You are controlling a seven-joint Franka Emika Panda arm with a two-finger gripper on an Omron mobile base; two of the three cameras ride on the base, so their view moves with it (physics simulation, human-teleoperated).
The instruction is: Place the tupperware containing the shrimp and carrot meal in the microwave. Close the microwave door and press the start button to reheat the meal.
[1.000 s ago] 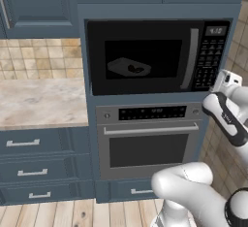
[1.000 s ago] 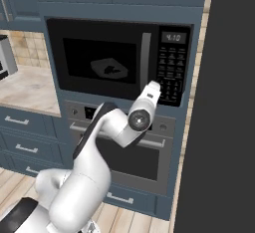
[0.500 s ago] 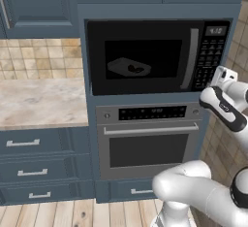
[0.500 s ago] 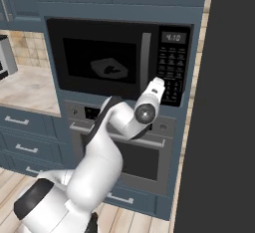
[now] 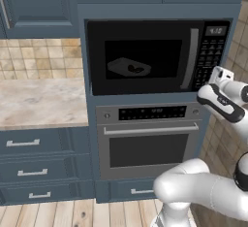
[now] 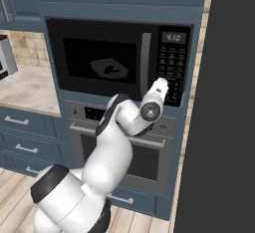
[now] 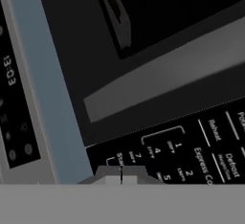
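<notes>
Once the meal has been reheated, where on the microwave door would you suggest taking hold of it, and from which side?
Grip the vertical grey handle near the right edge of the microwave door, beside the keypad. Come straight at the front, fingers either side of the bar: it is a slim upright strip, probably the door's only graspable part. The gripper, shut, is at the keypad, so the handle lies just to its left.

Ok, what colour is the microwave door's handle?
Grey: the vertical handle stands pale against the black microwave door, clearest in the left base view.
</notes>
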